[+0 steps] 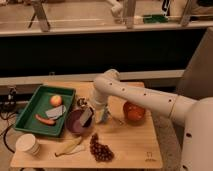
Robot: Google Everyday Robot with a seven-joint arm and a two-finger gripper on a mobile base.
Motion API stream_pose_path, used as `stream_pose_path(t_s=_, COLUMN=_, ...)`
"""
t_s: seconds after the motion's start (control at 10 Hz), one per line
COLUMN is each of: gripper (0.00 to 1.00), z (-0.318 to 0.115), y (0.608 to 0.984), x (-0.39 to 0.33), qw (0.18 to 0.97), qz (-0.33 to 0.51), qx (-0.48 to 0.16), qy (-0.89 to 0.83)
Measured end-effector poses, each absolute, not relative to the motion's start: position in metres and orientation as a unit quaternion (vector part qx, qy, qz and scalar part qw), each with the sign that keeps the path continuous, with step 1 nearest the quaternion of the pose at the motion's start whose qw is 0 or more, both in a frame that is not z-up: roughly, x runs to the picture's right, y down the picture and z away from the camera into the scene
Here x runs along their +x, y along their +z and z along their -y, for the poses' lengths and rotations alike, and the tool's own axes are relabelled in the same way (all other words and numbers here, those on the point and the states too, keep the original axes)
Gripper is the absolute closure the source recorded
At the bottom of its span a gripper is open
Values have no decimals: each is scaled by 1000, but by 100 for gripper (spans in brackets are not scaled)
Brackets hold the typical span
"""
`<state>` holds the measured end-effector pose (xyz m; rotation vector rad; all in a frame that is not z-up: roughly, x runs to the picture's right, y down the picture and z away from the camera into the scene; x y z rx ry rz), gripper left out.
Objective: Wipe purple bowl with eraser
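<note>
The purple bowl point(75, 123) sits on the wooden table left of centre, just right of the green tray. The eraser point(86, 116), a small grey block, is tilted over the bowl's right rim. My gripper point(93, 113) hangs from the white arm, which bends down from an elbow above the table. It is at the bowl's right edge, open and not holding the eraser. The arm's wrist hides part of the table behind the bowl.
A green tray point(27, 109) on the left holds an orange fruit point(56, 100), a bluish-grey pad point(56, 112) and a red stick-shaped item point(45, 120). An orange bowl point(134, 111) stands right of the gripper. Light blue pieces point(104, 117), a banana point(70, 146), grapes point(100, 148) and a white cup point(27, 145) lie nearby.
</note>
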<state>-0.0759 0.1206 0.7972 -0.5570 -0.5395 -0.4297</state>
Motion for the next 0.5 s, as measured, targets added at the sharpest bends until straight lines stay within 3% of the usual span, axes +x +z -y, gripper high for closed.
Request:
stream_pose_path(t_s=0.2, gripper=27, z=-123, y=800, x=-76, qw=901, qz=266, qx=-274, qy=-208)
stream_pose_path(t_s=0.5, gripper=56, z=-125, y=803, x=-80, qw=895, qz=272, qx=-281, qy=-213)
